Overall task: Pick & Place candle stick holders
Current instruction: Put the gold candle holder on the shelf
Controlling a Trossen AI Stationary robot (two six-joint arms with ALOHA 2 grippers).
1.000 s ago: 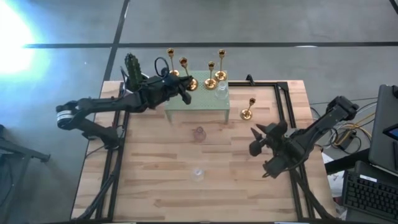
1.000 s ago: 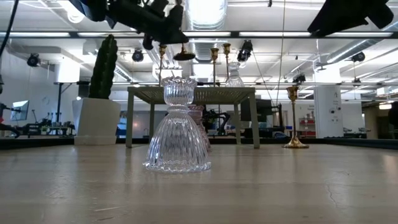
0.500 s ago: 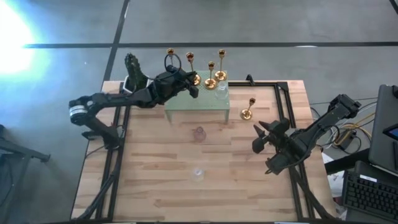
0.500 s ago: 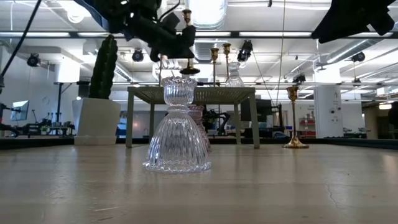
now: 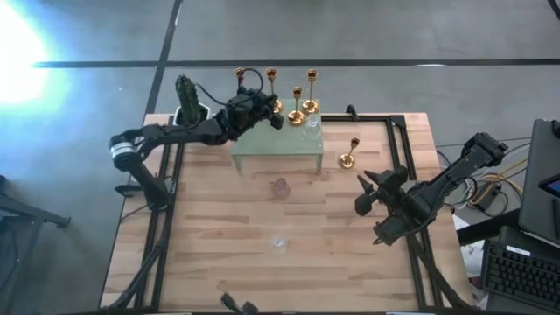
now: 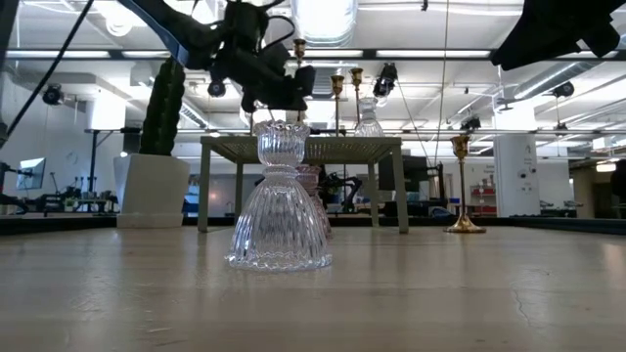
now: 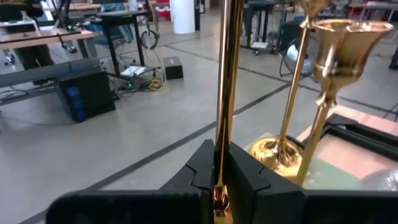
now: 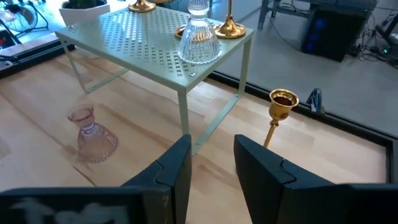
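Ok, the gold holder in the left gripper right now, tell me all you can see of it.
The gold candle stick holder is shiny brass-coloured metal with a slim straight stem, clamped upright between the fingers of the left gripper. In the high view its small cup top shows over the back edge of the green stand, beside the other gold holders standing there. Its base is partly hidden by the gripper, so I cannot tell whether it touches the stand.
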